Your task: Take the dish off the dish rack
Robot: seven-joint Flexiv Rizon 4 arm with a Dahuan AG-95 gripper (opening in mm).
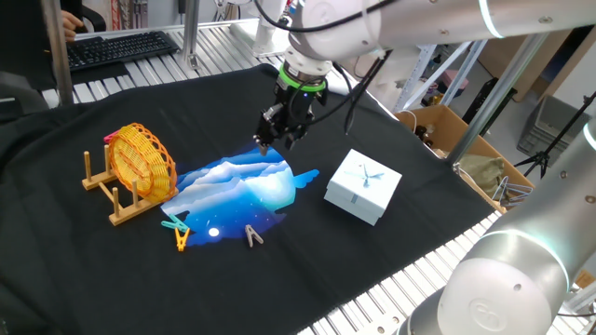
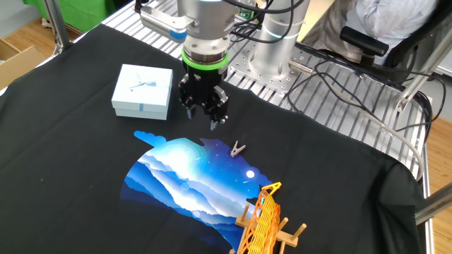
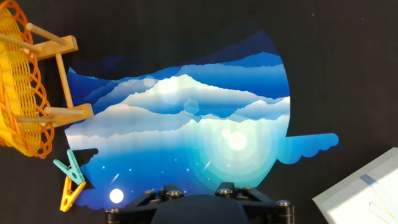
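The yellow-orange wire dish [image 1: 142, 160] stands on edge between the pegs of the small light-wood dish rack [image 1: 123, 213] at the left of the black cloth. Both also show in the other fixed view, the dish [image 2: 260, 222] on the rack [image 2: 291, 236], and at the left edge of the hand view, the dish [image 3: 15, 106] and the rack [image 3: 62, 68]. My gripper [image 1: 275, 141] hovers over the right-hand part of the blue-and-white mat [image 1: 242, 191], well to the right of the rack. Its fingers look apart and empty [image 2: 205, 118]. The hand view shows only the gripper's base [image 3: 199, 202].
A white gift box [image 1: 363, 186] lies right of the mat. Coloured clothes pegs [image 1: 177, 233] and a wooden one [image 1: 253, 235] lie at the mat's near edge. A cardboard box [image 1: 447, 130] and a keyboard [image 1: 121, 46] stand beyond the cloth.
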